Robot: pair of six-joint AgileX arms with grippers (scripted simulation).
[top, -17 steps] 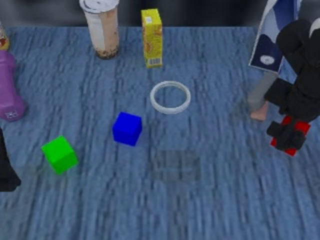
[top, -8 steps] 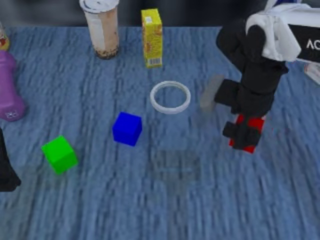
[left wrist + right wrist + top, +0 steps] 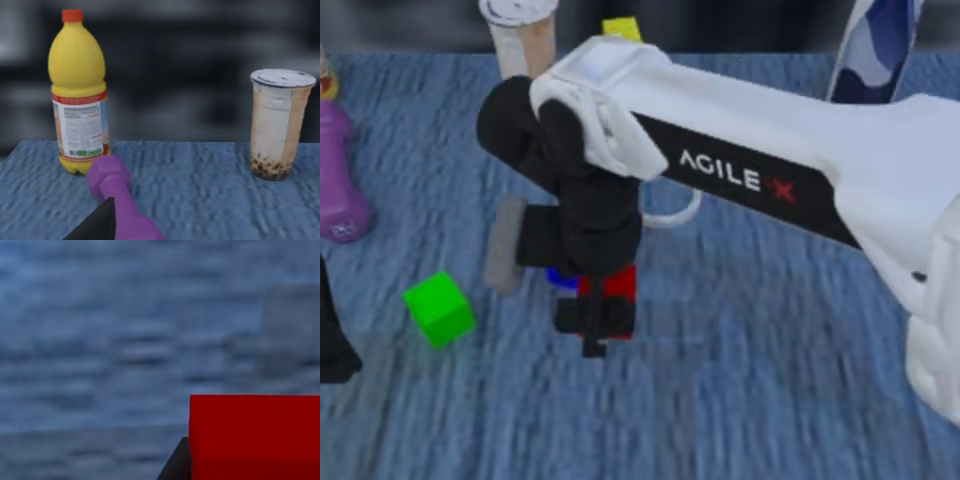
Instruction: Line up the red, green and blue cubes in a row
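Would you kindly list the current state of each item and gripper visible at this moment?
right gripper: shut on the red cube, above mid-table
red cube: held in the right gripper
blue cube: on the table, mostly hidden under the right arm
green cube: resting free on the table, at left
white ring: lying flat, partly hidden
cup: upright, lidded
yellow bottle: upright, capped
purple dumbbell: lying down
left gripper: parked at the left edge
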